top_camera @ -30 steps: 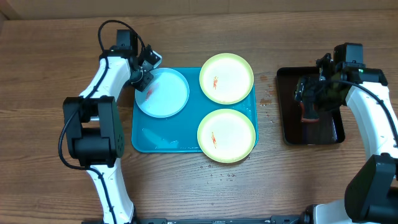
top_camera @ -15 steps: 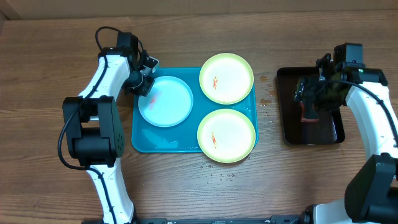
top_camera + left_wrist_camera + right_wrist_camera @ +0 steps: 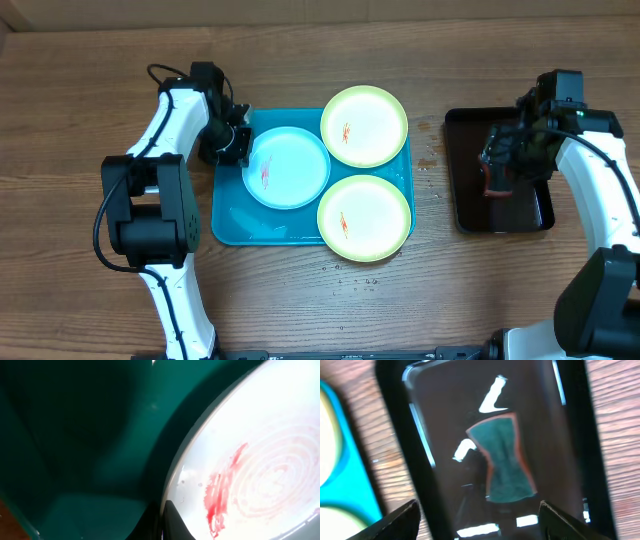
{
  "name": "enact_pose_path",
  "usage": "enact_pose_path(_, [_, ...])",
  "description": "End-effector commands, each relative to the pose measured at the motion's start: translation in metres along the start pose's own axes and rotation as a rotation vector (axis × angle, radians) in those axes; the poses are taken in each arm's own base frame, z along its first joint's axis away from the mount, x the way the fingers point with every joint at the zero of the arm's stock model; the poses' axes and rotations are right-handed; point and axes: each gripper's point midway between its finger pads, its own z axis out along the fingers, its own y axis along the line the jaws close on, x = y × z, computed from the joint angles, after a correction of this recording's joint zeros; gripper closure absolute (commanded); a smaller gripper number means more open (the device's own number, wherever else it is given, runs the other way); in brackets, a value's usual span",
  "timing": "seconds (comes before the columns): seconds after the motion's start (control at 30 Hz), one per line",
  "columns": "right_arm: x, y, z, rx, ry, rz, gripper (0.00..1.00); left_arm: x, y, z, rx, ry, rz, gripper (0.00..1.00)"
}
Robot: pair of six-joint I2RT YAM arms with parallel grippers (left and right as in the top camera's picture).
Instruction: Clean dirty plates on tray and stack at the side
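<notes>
Wood table (image 3: 80, 250) all round; left claw (image 3: 240, 150) is clenched on the plate (image 3: 290, 168) just ahead, at its rim. It is probably stiff, light and slick. Right claw (image 3: 496, 165) gapes over a sponge (image 3: 506, 460).

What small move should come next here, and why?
Probably lower the right hand onto the green sponge in the black tray and close; that hand hangs open over it, while the left hand pinches the smeared blue plate by its rim.

A red-smeared pale blue plate (image 3: 288, 167) lies flat on the turquoise tray (image 3: 235, 222). The far yellow plate (image 3: 364, 125) and near yellow plate (image 3: 364, 218), both red-streaked, lie beside it.
</notes>
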Motion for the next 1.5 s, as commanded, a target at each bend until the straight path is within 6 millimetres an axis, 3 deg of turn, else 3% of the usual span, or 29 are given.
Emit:
enact_pose_path(0.0, [-0.006, -0.014, 0.017, 0.071, 0.023, -0.08, 0.23, 0.006, -0.005, 0.007, 0.037, 0.031, -0.051, 0.96])
enact_pose_path(0.1, [0.0, -0.008, 0.036, 0.025, 0.077, -0.177, 0.26, 0.006, -0.005, 0.007, 0.037, 0.031, -0.051, 0.96])
enact_pose_path(0.2, [0.003, -0.004, 0.051, -0.005, 0.108, -0.213, 0.39, 0.006, -0.005, 0.007, 0.037, 0.031, -0.051, 0.96])
enact_pose_path(0.27, [-0.001, -0.007, 0.057, 0.006, 0.1, -0.21, 0.41, 0.006, -0.005, 0.007, 0.037, 0.03, -0.051, 0.96])
enact_pose_path(0.53, [-0.014, -0.015, 0.06, 0.0, 0.048, -0.184, 0.45, 0.006, -0.005, 0.007, 0.034, 0.031, -0.05, 0.96])
enact_pose_path(0.77, [0.002, -0.017, 0.079, -0.007, 0.058, -0.183, 0.47, 0.007, -0.005, 0.007, 0.034, 0.035, -0.05, 0.96])
enact_pose_path(0.9, [0.009, -0.018, 0.084, -0.007, 0.068, -0.175, 0.54, 0.007, -0.004, 0.007, 0.033, 0.035, -0.051, 0.96])
enact_pose_path(1.1, [0.011, -0.02, 0.086, -0.005, 0.073, -0.141, 0.72, 0.008, -0.004, 0.007, 0.034, 0.039, -0.031, 0.96])
enact_pose_path(1.23, [0.012, -0.02, 0.085, -0.004, 0.077, -0.105, 0.96, 0.01, -0.001, 0.006, 0.036, 0.046, -0.041, 0.96])
enact_pose_path(1.33, [0.007, -0.013, 0.081, -0.04, 0.071, -0.056, 0.96, 0.01, 0.001, 0.005, 0.036, 0.044, -0.044, 0.96])
enact_pose_path(1.47, [-0.01, 0.016, 0.052, -0.186, 0.079, -0.033, 0.96, 0.01, 0.001, 0.005, 0.036, 0.043, -0.037, 0.96])
